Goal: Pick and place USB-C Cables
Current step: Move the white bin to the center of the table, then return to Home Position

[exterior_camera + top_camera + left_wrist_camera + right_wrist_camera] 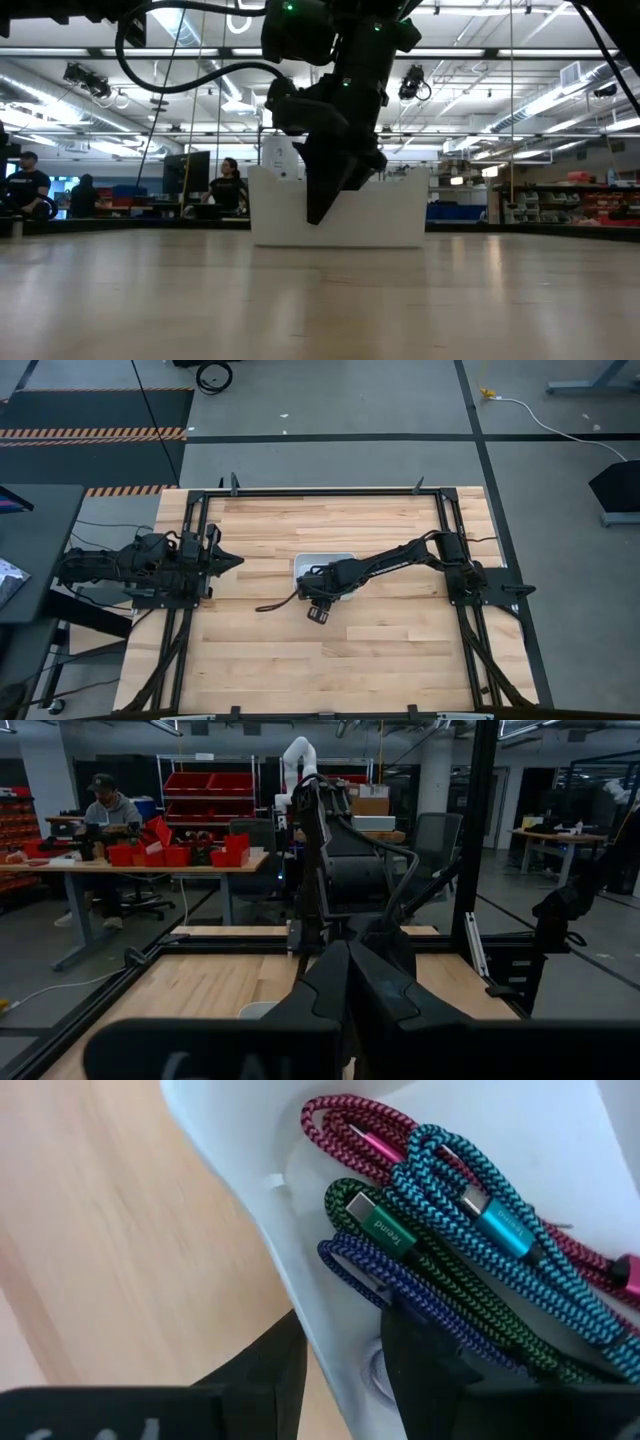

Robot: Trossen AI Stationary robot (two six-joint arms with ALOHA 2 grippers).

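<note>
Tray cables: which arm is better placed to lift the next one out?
Right. The right gripper is at the white tray, fingers straddling its wall beside the teal, green, purple and maroon cables. The left gripper waits by its own base.

My table (380, 650) is pale wood with a black metal frame (320, 491) around its edges. A white tray (400, 215) sits near the middle, toward the far side. Beyond the table I see people seated (227, 187), red bins (236, 848) on a bench, and a person (108, 812) working there.
</note>
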